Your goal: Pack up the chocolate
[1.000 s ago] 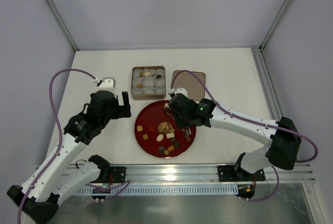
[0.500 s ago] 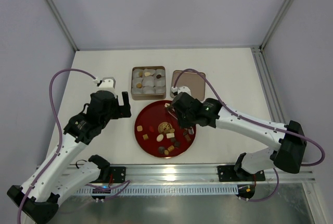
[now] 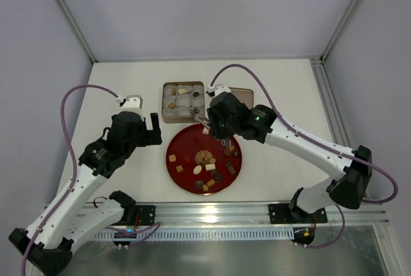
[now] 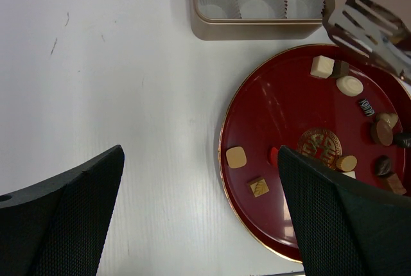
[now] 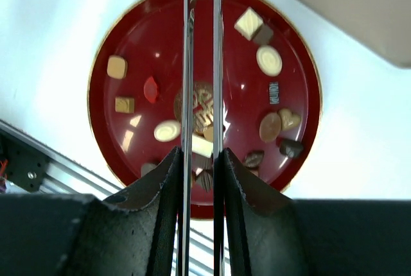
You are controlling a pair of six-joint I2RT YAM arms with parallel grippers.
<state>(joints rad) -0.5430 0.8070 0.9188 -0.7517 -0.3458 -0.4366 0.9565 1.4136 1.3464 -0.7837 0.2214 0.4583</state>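
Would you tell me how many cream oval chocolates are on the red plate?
2, in the right wrist view: one cream oval right of the tongs near the white square; the other left of them. Tongs may hide more.

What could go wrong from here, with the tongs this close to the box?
The tongs in the right pincer hang by the box corner; lowering there might clip its wall or crumple a paper cup. Several chocolates on the plate lie close together, so a grab could nudge neighbours.
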